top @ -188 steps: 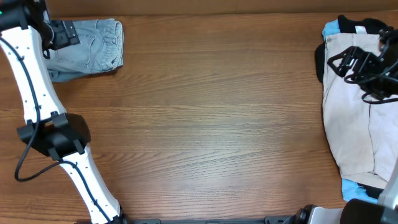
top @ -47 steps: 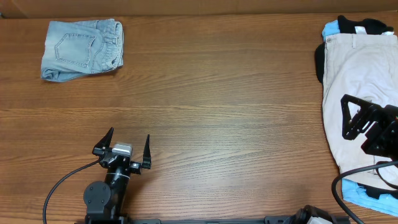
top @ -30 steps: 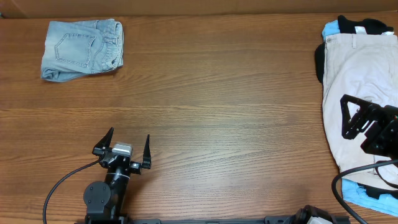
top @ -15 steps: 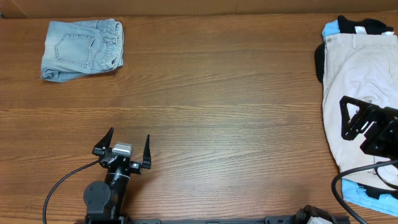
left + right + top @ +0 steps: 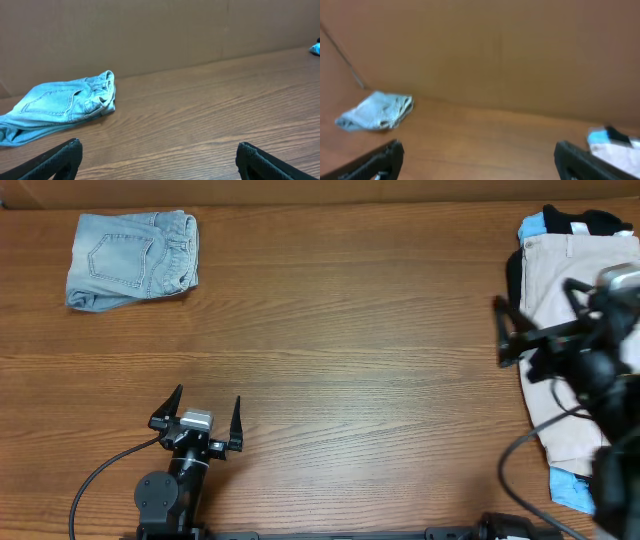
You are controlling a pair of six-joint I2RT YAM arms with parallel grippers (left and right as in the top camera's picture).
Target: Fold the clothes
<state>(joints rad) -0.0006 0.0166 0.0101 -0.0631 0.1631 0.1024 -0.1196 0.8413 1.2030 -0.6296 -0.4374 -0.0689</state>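
The light-blue denim shorts point(image 5: 130, 260) lie folded at the table's far left corner, and show in the left wrist view point(image 5: 60, 105) and the right wrist view point(image 5: 375, 111). My left gripper point(image 5: 208, 396) rests near the front edge, open and empty point(image 5: 158, 146), far from them. Beige shorts point(image 5: 560, 430) lie spread at the right edge over blue point(image 5: 570, 487) and black point(image 5: 590, 220) pieces. My right gripper point(image 5: 508, 330) hangs blurred by the beige shorts' left edge, open with nothing between its fingers point(image 5: 477, 147).
A brown cardboard wall point(image 5: 160, 35) closes off the back of the table. The pile's blue and beige corner point(image 5: 615, 145) shows at the right of the right wrist view. Bare wood point(image 5: 350, 330) stretches between the two lots of clothes.
My right arm has lifted off the beige shorts and swung back and left, still blurred from the motion. The left arm has drawn back towards the front edge, and the denim shorts have stayed put.
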